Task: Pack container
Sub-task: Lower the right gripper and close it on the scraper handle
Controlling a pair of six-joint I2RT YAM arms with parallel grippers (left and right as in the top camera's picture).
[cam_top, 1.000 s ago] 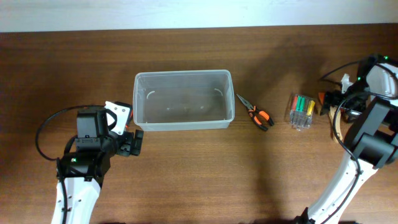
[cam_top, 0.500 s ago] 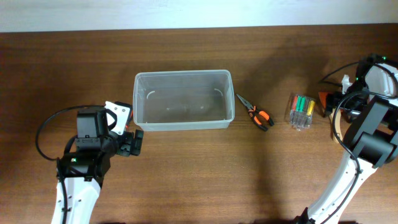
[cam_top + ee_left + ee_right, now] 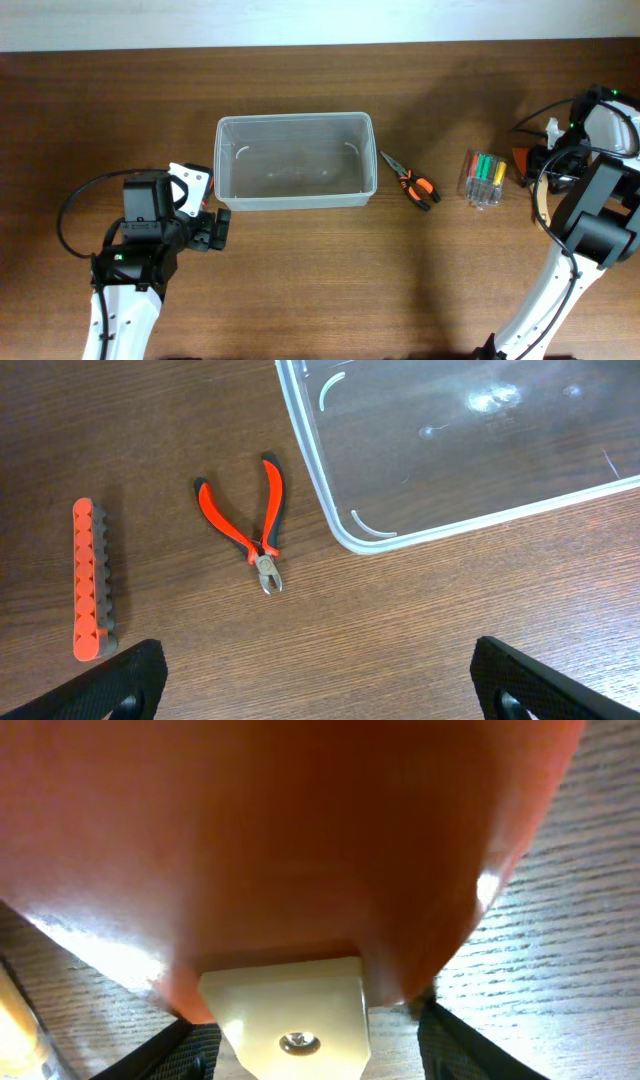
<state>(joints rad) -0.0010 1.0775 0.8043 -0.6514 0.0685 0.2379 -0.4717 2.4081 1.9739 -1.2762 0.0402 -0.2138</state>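
- Brown wooden table; container (image 3: pixel 294 160) sits mid-table, nothing inside.
- Left gripper (image 3: pixel 217 230) spread wide and empty, just beside the container's near-left corner, above red cutters (image 3: pixel 250 525).
- Right gripper (image 3: pixel 535 162) far right, hard against an orange object (image 3: pixel 300 840); cannot tell whether it grips.
- Judged: first pick. Next needs a sure hold, then a carry to the container.

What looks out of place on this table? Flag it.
Nothing is spilled or broken. The bin sits upright and empty, with the pliers and the screwdriver case lying outside it. One oddity: an orange object fills the right wrist view, very close to the camera.
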